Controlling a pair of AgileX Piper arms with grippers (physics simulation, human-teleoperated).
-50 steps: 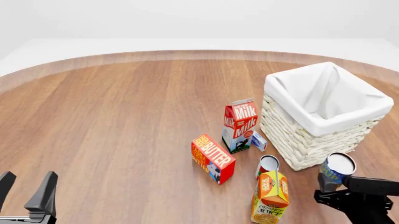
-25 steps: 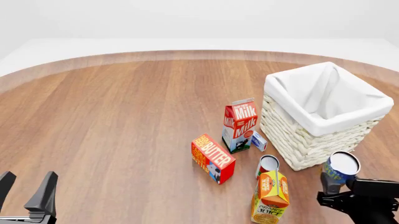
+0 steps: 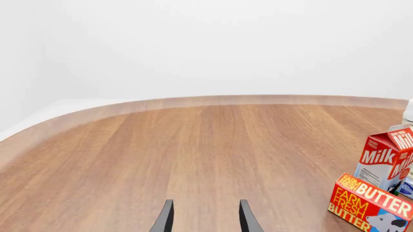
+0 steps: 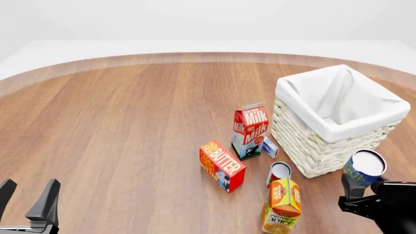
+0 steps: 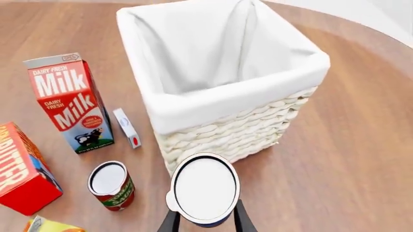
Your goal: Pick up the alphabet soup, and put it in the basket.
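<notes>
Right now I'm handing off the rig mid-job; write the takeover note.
Right hand: shut on the alphabet soup, held off the table just near the basket, outside it.
Left hand: open, holding nothing, low at the near left.
Done: soup picked up.
Left: carry it over the basket's rim and release it into the white liner, which looks empty.
The milk carton and the red-labelled can stand close by.

The basket (image 4: pixel 338 117) is sitting at the right of the tabletop (image 4: pixel 130 122). The milk carton (image 4: pixel 250 130) is standing just left of it. The alphabet soup (image 4: pixel 363 170) is hanging in front of the basket.
</notes>
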